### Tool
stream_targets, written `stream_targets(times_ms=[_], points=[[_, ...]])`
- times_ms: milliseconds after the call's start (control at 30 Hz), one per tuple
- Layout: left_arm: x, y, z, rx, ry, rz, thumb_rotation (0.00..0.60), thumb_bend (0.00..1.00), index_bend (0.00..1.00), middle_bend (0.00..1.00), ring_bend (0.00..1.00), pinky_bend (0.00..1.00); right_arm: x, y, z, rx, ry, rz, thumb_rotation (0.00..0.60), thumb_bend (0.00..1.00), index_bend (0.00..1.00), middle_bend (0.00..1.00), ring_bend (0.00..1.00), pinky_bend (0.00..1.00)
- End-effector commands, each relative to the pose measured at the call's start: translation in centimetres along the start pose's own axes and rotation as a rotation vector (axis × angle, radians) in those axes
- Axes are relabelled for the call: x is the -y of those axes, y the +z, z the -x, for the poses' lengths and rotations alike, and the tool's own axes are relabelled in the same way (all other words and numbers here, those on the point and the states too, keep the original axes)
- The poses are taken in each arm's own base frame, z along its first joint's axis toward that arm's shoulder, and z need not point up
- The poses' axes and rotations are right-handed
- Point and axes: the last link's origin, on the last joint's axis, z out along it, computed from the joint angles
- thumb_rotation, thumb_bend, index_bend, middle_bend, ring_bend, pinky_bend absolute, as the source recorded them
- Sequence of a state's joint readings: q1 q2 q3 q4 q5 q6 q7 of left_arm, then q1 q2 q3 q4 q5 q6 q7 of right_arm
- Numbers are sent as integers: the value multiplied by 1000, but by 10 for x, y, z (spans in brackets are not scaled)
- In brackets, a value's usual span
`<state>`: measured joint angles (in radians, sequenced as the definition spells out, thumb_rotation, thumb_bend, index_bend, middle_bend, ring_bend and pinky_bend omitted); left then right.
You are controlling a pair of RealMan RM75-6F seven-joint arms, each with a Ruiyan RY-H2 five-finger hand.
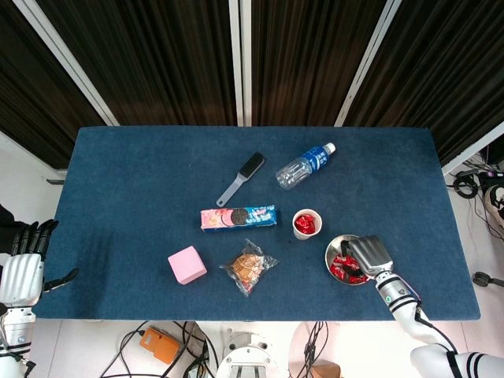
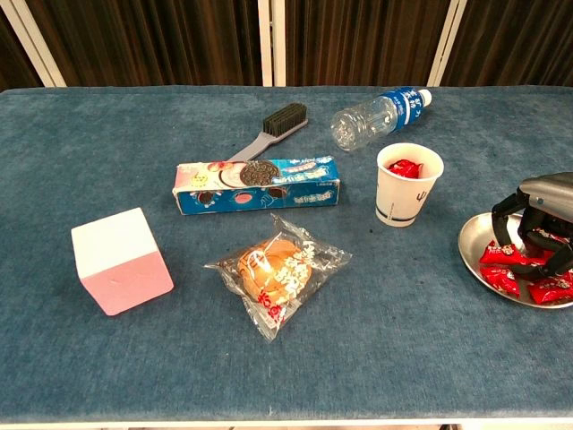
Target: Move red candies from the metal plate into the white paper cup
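Right hand [image 2: 541,218]: fingers were curled down over the red candies [image 2: 528,273]; a grip could not be made out.
Candies: kept in the metal plate [image 2: 474,248].
White paper cup [image 2: 408,184]: one red candy was seen inside.
Writing: none could be read.
Left hand [image 1: 22,268]: fingers were spread, nothing held.

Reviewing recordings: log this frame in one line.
right hand: over metal plate, fingers down among red candies | white paper cup: one candy inside | left hand: idle

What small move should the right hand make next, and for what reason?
Probably close the fingers on one candy. The right hand hangs over the metal plate with fingers curled down among the red candies, but seems to hold none.
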<state>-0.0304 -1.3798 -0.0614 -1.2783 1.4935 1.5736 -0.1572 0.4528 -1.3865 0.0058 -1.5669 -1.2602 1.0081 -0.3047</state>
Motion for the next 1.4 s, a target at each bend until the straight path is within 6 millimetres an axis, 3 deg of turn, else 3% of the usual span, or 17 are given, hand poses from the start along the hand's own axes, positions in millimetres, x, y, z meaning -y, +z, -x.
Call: stream_targets(times_ms=[33,133,300,433,533,733,933,1167,1400], points=[[0,0,0,0,0,0,600,20,90,87,0,0,-1,-1,-4,-16,2,-2,600,489,653,941,1000,1000],[0,0,0,0,0,2,600,20,90,87,0,0,0,-5,-17,-56,22,-9,600,489,659,941,1000,1000],[-1,1,0,-2,0,8,600,20,90,87,0,0,4,-9,-59,-166,71,-44,600,489,661,941,1000,1000],[-3,2,-1,-4,0,12,600,20,90,87,0,0,11,1,-89,-219,86,-72,600,489,661,941,1000,1000],[-4,3,-1,-2,1,13,600,20,90,87,0,0,22,20,-105,-225,78,-91,600,490,656,941,1000,1000],[-5,3,-1,1,4,9,600,20,90,87,0,0,47,56,-106,-163,52,-125,600,489,642,941,1000,1000],[-3,2,0,9,9,-2,600,20,90,87,0,0,61,74,-98,-129,44,-133,600,489,618,941,1000,1000],[-1,1,-1,7,8,-9,600,20,90,87,0,0,65,76,-95,-122,25,-141,600,489,511,941,1000,1000],[-2,2,1,7,5,-3,600,19,91,87,0,0,61,68,-98,-139,33,-137,600,486,470,941,1000,1000]])
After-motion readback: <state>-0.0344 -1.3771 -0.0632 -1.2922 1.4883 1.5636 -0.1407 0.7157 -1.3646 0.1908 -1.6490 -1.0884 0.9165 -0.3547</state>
